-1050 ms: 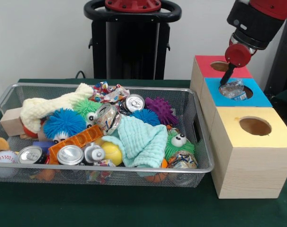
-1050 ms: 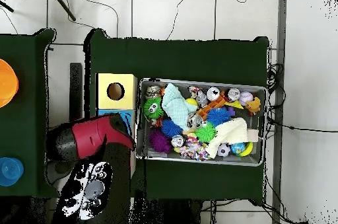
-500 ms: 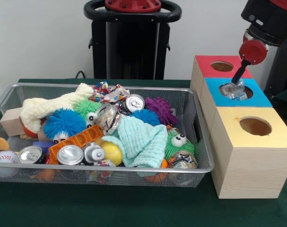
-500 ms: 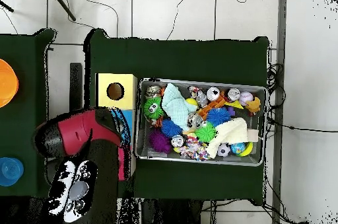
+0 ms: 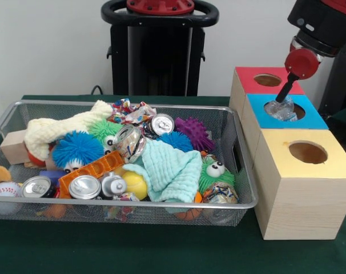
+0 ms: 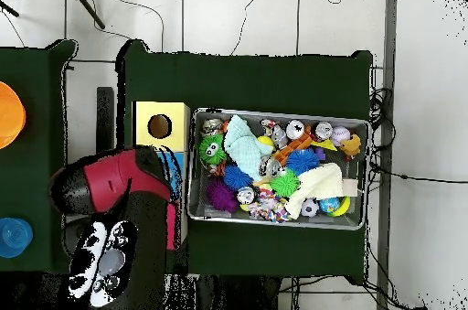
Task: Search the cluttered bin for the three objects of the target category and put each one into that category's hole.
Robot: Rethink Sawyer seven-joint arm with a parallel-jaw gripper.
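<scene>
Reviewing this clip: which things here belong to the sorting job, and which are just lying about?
In the job: gripper; crumpled clear plastic piece sitting in the hole of the blue-topped wooden box; wire mesh bin.

Lying about, it seems: red-topped wooden box; yellow-topped wooden box; mint green cloth; white baseball.
</scene>
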